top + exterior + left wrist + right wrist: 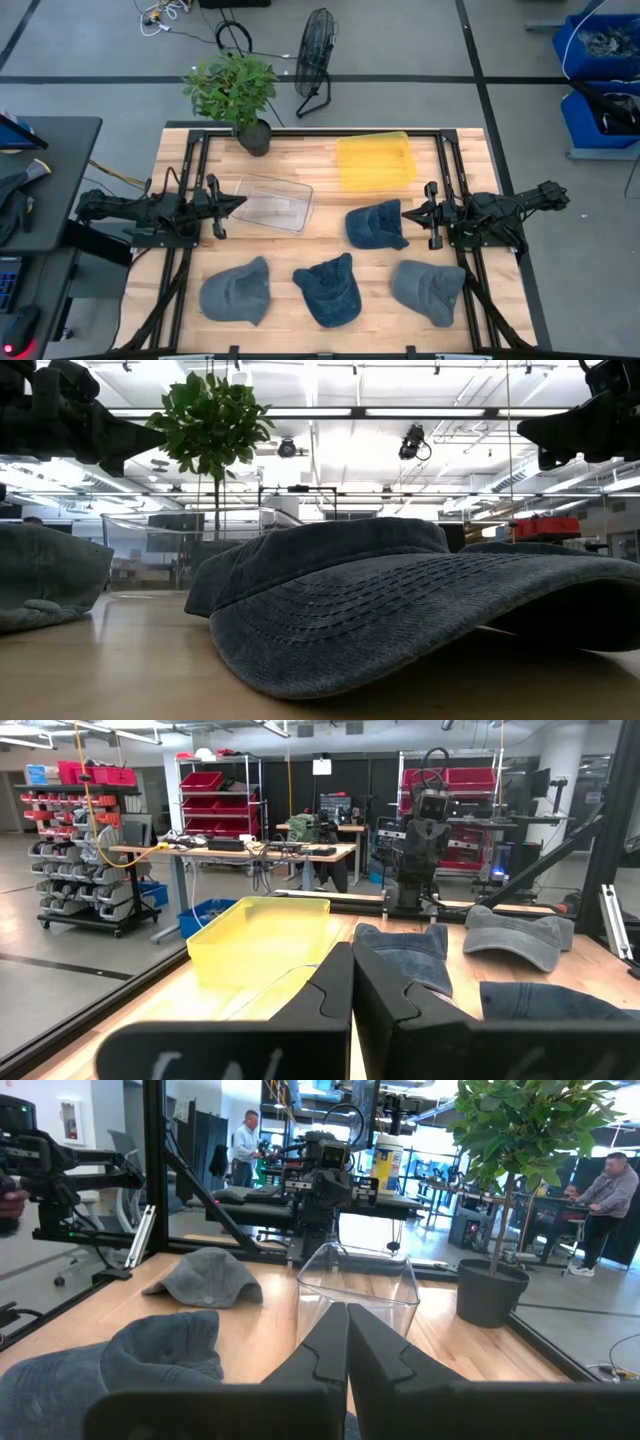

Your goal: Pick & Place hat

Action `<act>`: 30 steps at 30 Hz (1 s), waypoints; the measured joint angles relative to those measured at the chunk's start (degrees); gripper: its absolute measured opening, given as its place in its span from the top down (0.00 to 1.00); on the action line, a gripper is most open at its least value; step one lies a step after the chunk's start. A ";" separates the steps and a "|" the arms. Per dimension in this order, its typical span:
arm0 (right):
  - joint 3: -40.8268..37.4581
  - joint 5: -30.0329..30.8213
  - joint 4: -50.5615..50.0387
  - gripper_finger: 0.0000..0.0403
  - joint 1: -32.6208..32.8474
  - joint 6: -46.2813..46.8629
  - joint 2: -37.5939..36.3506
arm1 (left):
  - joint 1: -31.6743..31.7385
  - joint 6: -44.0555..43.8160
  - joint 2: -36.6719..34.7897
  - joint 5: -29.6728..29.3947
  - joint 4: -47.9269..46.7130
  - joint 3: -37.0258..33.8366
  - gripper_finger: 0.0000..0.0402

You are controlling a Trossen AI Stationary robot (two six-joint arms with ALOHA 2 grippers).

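Several denim hats lie brim-down on the wooden table: a dark blue hat (377,225) right of centre, a grey-blue hat (237,291) near left, a dark blue hat (328,290) near centre and a grey hat (430,290) near right. My left gripper (240,202) hovers shut at the left side, over the clear bin's left edge; its closed fingers (335,995) point toward the right arm. My right gripper (405,213) hovers shut at the right side, beside the dark blue hat (110,1370), with the fingers (330,1350) together.
A yellow bin (375,160) stands at the far centre and a clear bin (274,203) left of centre. A potted plant (240,95) sits at the far left edge. Black frame rails run along both table sides. People stand in the room beyond.
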 joint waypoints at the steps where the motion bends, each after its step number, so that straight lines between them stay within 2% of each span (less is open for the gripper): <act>1: 0.01 0.00 -0.01 0.98 -0.01 0.01 -0.01 | 0.00 -0.02 0.00 0.00 0.00 0.02 0.99; 17: 0.00 0.00 -0.01 0.98 0.00 0.01 -0.01 | -0.01 -5.79 0.02 0.00 0.41 0.00 0.99; 24: 0.01 0.00 -0.01 0.98 0.00 -0.01 0.00 | 0.04 -4.58 0.01 -0.59 5.26 0.01 0.99; 27: 0.02 0.00 -0.01 0.98 -0.02 0.00 -0.01 | 0.04 -4.06 -0.02 1.09 9.23 0.53 0.96; 30: 0.01 0.00 0.00 0.98 -0.02 0.00 0.00 | 0.04 -2.39 0.03 5.17 9.53 3.63 0.90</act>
